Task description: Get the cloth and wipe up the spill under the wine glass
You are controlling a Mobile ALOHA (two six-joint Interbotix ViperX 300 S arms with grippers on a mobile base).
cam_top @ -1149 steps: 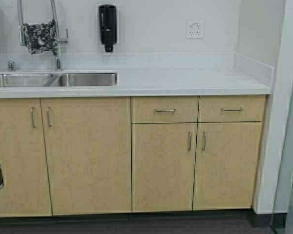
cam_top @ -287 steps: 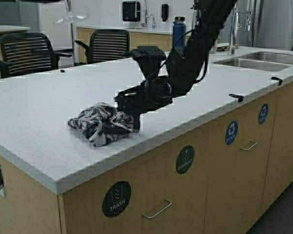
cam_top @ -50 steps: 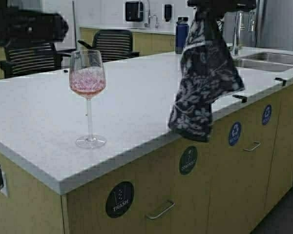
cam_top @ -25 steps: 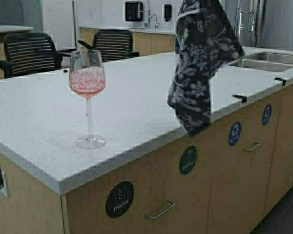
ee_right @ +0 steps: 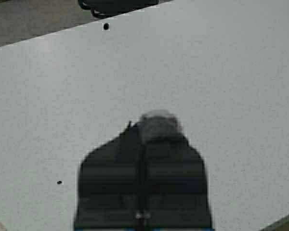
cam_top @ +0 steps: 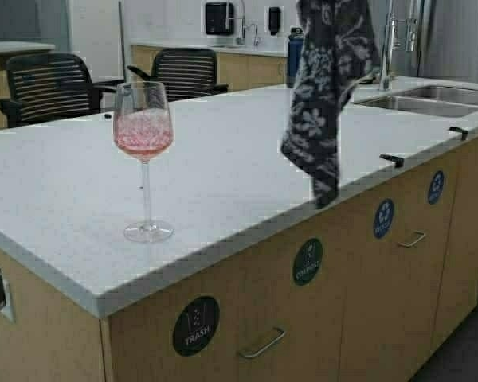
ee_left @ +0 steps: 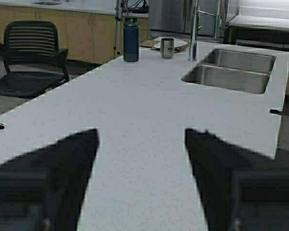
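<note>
The wine glass (cam_top: 144,131), clear with pink liquid in its bowl, stands upright on the grey counter (cam_top: 223,175) near the front edge at left. The cloth (cam_top: 323,87), dark with a pale floral pattern, hangs in the air right of the glass, its top out of the high view and its lower tip near the counter's front edge. My right gripper (ee_right: 149,127) is shut, and a grey bit of the cloth (ee_right: 158,124) shows at its tip. My left gripper (ee_left: 140,144) is open and empty above the counter. Neither gripper shows in the high view.
A steel sink (cam_top: 418,102) with a tall faucet (cam_top: 388,40) lies at the counter's far right. A dark blue bottle (ee_left: 131,39) and a metal cup (ee_left: 167,47) stand at the far end. Black chairs (cam_top: 48,83) stand behind the counter.
The hanging cloth has swung and risen, now narrower and a little farther right. The right gripper at the top and the left arm at upper left have left the high view.
</note>
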